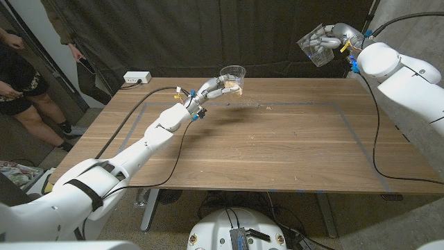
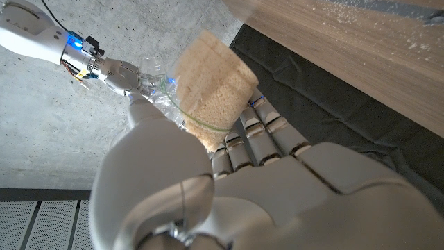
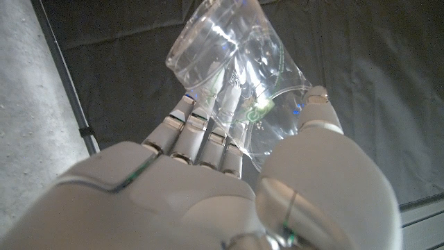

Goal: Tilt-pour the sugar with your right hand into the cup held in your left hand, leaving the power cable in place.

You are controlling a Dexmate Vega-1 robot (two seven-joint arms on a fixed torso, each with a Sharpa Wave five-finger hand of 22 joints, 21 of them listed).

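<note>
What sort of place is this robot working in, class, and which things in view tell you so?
Probably a robotics lab or test room: a bare wooden table marked with tape, black curtains hung behind it, and a power strip with cables trailing over the table.

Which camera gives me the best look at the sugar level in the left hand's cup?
The left wrist view: the cup is close up, its sugar plainly visible through the clear wall. In the head view the cup in the left hand is small and its sugar barely readable.

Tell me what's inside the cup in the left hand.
The cup in the left hand holds pale granular sugar, filling the lower part. Fingers wrap the cup's side.
</note>
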